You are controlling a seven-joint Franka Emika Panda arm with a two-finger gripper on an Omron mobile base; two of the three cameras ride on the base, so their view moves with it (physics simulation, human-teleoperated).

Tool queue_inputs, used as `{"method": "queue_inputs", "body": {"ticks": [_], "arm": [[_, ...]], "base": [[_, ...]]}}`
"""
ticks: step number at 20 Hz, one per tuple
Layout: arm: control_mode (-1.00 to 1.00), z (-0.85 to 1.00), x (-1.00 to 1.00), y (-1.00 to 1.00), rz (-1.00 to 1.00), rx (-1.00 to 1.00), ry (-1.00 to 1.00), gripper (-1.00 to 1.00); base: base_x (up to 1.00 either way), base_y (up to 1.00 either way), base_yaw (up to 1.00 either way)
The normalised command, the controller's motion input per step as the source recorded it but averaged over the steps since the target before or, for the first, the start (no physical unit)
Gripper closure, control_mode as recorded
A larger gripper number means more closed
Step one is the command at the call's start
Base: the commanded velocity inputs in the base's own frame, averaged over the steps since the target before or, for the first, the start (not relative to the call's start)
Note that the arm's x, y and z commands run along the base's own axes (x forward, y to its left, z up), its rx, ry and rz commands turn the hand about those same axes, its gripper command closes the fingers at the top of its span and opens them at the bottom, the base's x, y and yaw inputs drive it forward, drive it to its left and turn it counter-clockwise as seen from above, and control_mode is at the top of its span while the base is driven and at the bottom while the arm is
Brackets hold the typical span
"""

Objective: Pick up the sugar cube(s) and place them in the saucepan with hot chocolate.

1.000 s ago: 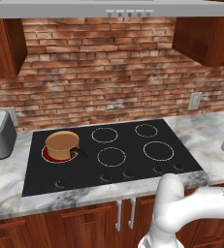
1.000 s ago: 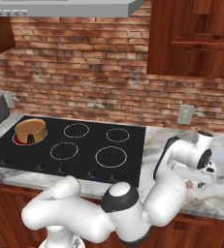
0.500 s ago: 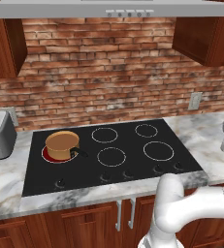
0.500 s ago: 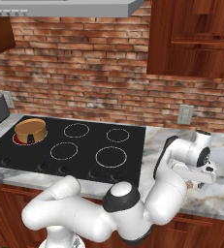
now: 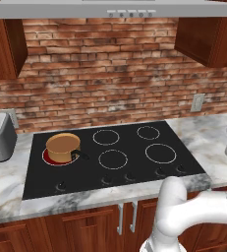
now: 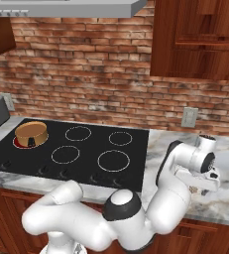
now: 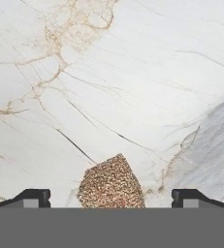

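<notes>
Hand view: I'm looking at the sugar cube [image 7: 111,181], brown and speckled, sitting at bottom centre on the marble counter [image 7: 133,72], between the spread fingertips [image 7: 33,197] of the gripper [image 7: 111,199], nothing pinched. The saucepan with hot chocolate [image 5: 63,146] is sitting at left centre of the left base view, well apart. Risk: I'm judging the cube's angled faces could slip or twist when closing, or drop during the long carry.
</notes>
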Motion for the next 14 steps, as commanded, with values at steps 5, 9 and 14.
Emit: {"method": "queue_inputs", "body": {"ticks": [5, 9, 14], "arm": [[-1.0, -0.11, 0.09, 0.01, 0.0, 0.0, 0.0, -1.0], [-1.0, -0.09, 0.45, 0.0, 0.0, 0.0, 0.0, -1.0], [-1.0, -0.03, 0.21, 0.0, 0.0, 0.0, 0.0, -1.0]], "base": [[0.0, 0.0, 0.0], [0.0, 0.0, 0.0], [0.0, 0.0, 0.0]]}}
